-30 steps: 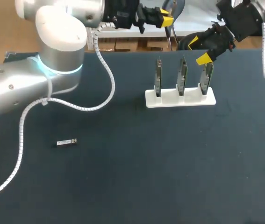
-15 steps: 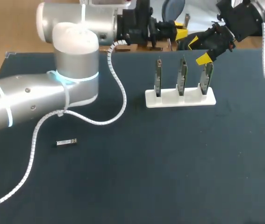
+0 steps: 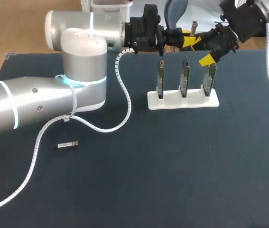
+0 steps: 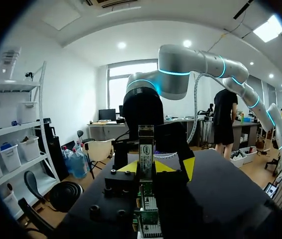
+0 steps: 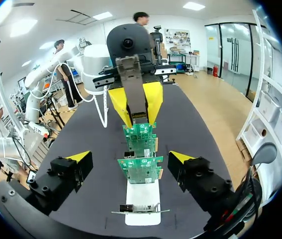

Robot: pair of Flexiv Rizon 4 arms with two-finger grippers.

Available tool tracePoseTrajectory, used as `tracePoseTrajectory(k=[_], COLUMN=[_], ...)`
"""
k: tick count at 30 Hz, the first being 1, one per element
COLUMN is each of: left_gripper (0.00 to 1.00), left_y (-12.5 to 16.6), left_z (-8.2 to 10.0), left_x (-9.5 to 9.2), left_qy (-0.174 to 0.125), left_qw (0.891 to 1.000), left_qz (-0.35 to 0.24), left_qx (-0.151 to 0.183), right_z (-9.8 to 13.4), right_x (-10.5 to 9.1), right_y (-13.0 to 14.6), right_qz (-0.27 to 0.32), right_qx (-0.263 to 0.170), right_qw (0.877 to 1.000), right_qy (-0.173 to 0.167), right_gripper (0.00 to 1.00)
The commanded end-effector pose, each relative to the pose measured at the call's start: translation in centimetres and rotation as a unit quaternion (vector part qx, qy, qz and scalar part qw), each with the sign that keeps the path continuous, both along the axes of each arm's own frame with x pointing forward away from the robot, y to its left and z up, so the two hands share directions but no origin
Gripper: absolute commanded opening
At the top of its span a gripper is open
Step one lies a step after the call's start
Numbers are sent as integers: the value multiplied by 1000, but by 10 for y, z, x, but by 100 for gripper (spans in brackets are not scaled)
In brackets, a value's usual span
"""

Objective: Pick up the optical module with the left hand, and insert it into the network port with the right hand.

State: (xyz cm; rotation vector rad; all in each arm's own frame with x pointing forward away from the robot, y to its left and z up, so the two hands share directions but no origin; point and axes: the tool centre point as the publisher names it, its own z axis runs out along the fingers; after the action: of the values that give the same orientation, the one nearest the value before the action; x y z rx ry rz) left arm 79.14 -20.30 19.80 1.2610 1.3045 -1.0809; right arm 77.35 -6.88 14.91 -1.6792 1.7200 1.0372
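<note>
Optical module (image 3: 68, 145) lying flat on the dark table (image 3: 172, 180), well apart from both grippers.
It rests in the table's left half, away from every edge, with the left arm's cable curving near it; toward the far edge a white holder (image 3: 172, 101) carries three port boards (image 3: 185, 76) upright in a row; the left gripper (image 3: 189, 39) hangs above and behind them, fingers closed on another optical module; the right gripper (image 3: 200, 51), just beside it, is spread wide, holding nothing.

The light is bright and even, coming from ceiling lamps (image 4: 275, 29). The dark surface (image 3: 172, 166) looks matte, with faint, soft shadows. The silver shell of the left arm (image 3: 39, 102) carries soft highlights. The yellow tips of the right gripper (image 5: 130, 157) look evenly lit. In both wrist views straight lines bend near the rim.
</note>
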Motion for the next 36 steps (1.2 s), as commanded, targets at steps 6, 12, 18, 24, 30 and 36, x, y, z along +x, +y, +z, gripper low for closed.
tracePoseTrajectory(k=[6,12,18,24,30,36], left_gripper=[0,0,0,0,0,0], left_y=[6,7,6,7,6,4], left_z=[-3,-5,-7,-9,-11,-12], left_x=[-7,-9,-11,-11,-13,-14], left_qy=[3,5,7,9,12,12], left_qw=[1000,1000,1000,1000,1000,1000], left_qz=[6,-6,-15,-17,-19,-21], left_qx=[-10,-11,-8,-7,-5,-4], right_z=[0,0,0,0,0,0], right_x=[0,0,0,0,0,0], right_y=[0,0,0,0,0,0], right_qz=[-1,-1,-1,-1,-1,-1], right_qx=[0,0,0,0,0,0], right_qw=[1000,1000,1000,1000,1000,1000], right_qy=[-1,-1,-1,-1,-1,-1], right_gripper=[100,100,100,100,100,100])
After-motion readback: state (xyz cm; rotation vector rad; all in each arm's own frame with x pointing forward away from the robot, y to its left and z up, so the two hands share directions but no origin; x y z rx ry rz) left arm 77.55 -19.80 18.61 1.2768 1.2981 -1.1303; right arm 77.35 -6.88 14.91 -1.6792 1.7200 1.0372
